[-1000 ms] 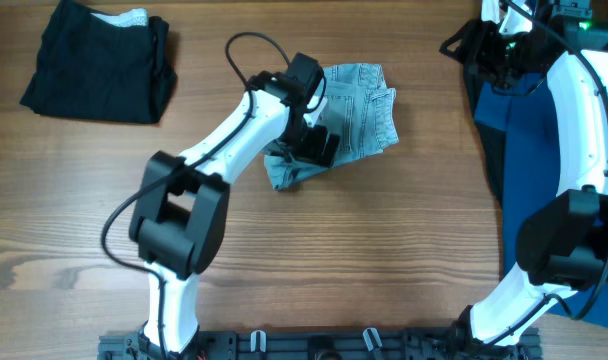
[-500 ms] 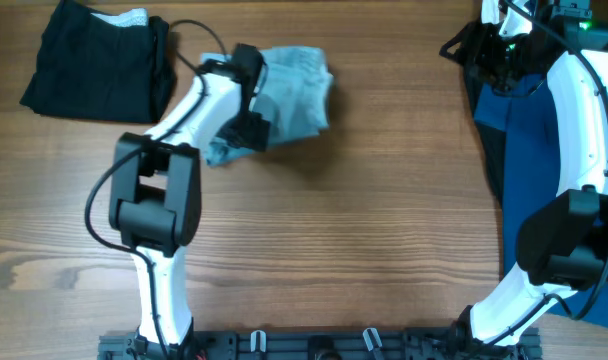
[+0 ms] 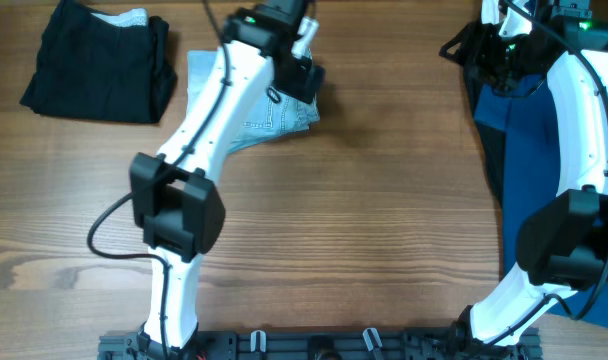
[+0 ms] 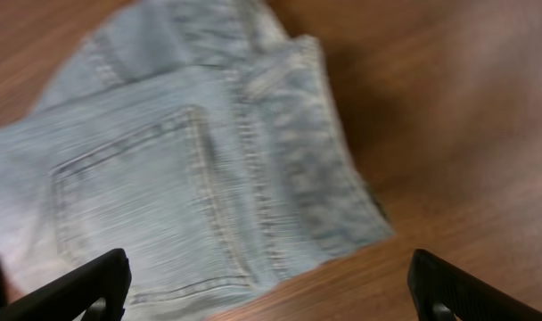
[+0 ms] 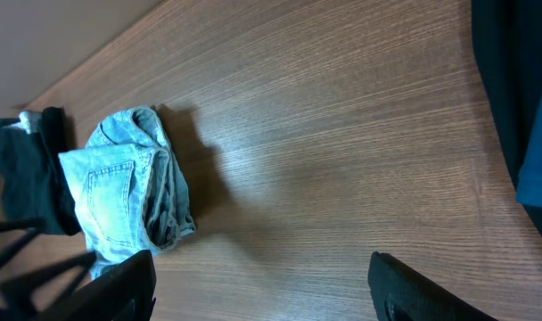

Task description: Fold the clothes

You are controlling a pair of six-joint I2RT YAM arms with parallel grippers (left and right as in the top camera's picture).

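left gripper (image 4: 266, 287) spread wide above folded pants (image 4: 280, 134) (pocket (image 4: 137, 214) up) | right gripper (image 5: 262, 285) jaws apart, empty

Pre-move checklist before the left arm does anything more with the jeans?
1. Left claw open, nothing in it: ok.
2. Jeans lying folded on the table, back pocket up: ok.
3. Fold tidy: not ok, layers bunch along one edge.
4. Jeans apart from the black garment: cannot tell, they lie close.
5. Right claw open, empty, away from the jeans: ok.
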